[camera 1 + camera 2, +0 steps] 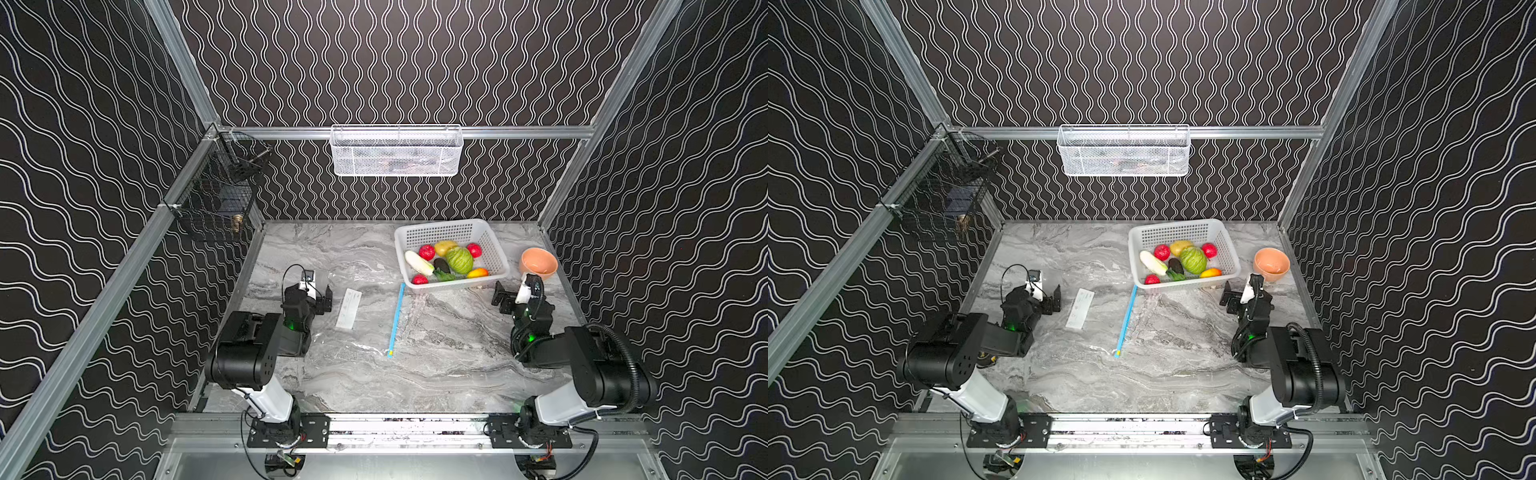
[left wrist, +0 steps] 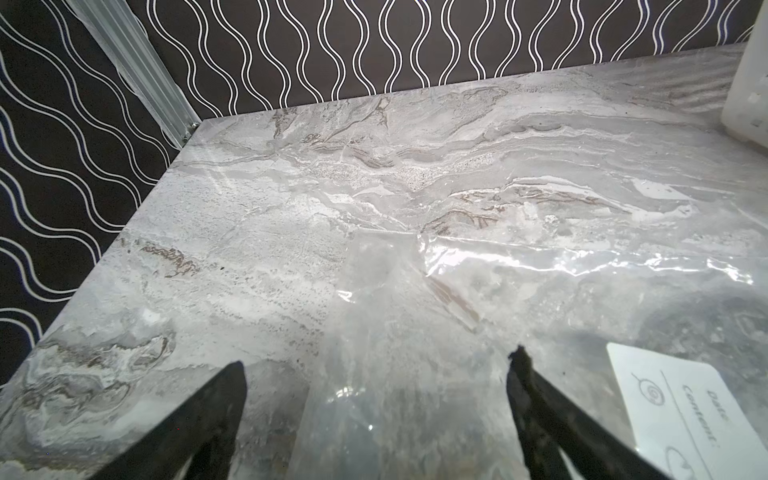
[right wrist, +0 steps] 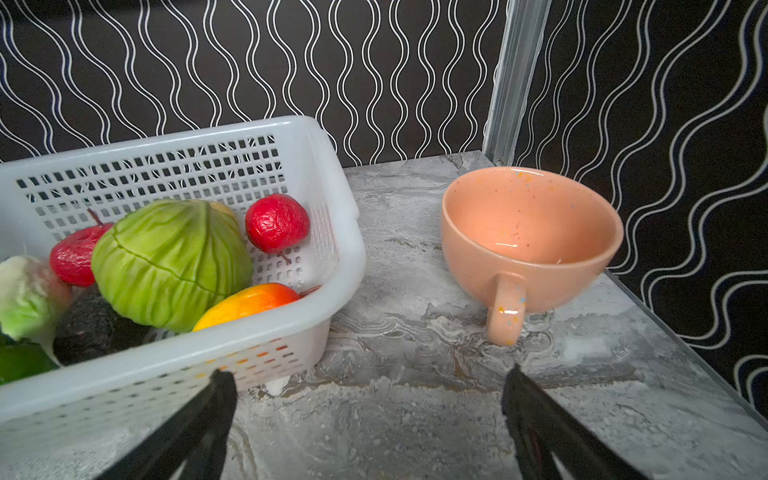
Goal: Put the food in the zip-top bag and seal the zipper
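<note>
The food lies in a white perforated basket (image 1: 441, 233): green melon (image 1: 459, 260), small red apples, lemon (image 1: 445, 247), radish (image 1: 418, 262), avocado (image 1: 441, 265) and mango (image 1: 478, 273). The clear zip-top bag (image 1: 374, 316) lies flat on the marble table, left of the basket, its white label (image 1: 349, 309) facing up. Its light-blue zipper (image 1: 396, 320) runs along the right edge. My left gripper (image 1: 326, 297) stands open over the bag's left edge (image 2: 415, 332), holding nothing. My right gripper (image 1: 500, 297) is open and empty beside the basket's near right corner (image 3: 291, 353).
A peach mug (image 1: 538, 262) stands at the right table edge, just beyond my right gripper. A white mesh basket (image 1: 397, 151) hangs on the back rail and a black wire basket (image 1: 220, 195) on the left rail. Patterned walls close in three sides.
</note>
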